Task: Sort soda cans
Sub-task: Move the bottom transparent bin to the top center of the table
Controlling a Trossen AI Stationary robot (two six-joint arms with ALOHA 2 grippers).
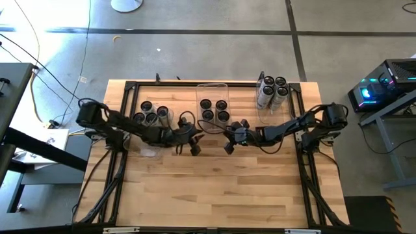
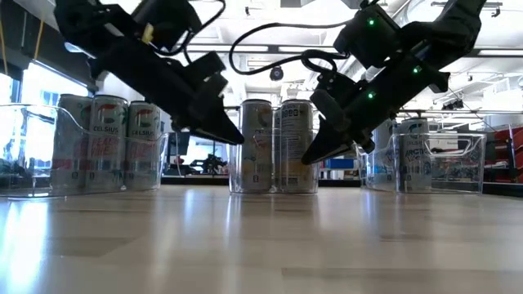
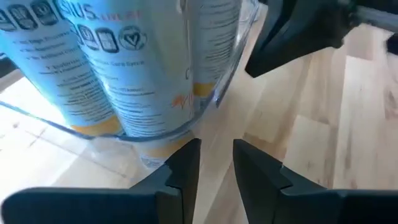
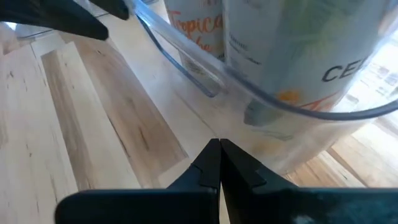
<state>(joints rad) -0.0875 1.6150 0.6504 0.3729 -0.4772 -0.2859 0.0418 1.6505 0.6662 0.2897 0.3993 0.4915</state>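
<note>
1. Currently both arms meet near the table's middle, just in front of the middle bin [image 1: 212,89]. The left gripper [image 1: 193,144] hangs empty with its jaws narrowly parted, a slim gap showing between the fingers [image 3: 186,168] in its wrist view. The right gripper [image 1: 229,142] is also empty, its jaws pressed together.

2. Likely trouble: the two grippers sit close together, so a careless move by either arm could knock one against the other.

3. Both also hover just beside the clear middle bin, whose wall is hard to judge by sight. A forward reach could push the bin and slide or topple the cans inside.

4. The right gripper would have to spread its jaws before any grasp; driven down as it is, it would strike the table, not straddle a can.

5. The cans stand packed and touching, leaving little room for a finger between them, so a pick may drag a neighbour along.

6. The soda cans [image 1: 214,110] are slim, tall cylinders with dark round tops and pale silvery sides carrying printed labels, some with orange or red lettering. All visible ones stand upright.

7. They sit in three groups along the table's far edge: four in the left bin [image 1: 168,112], four in the middle bin, and four in the right bin [image 1: 260,112]. No can lies loose on the wooden table [image 1: 214,188].
</note>
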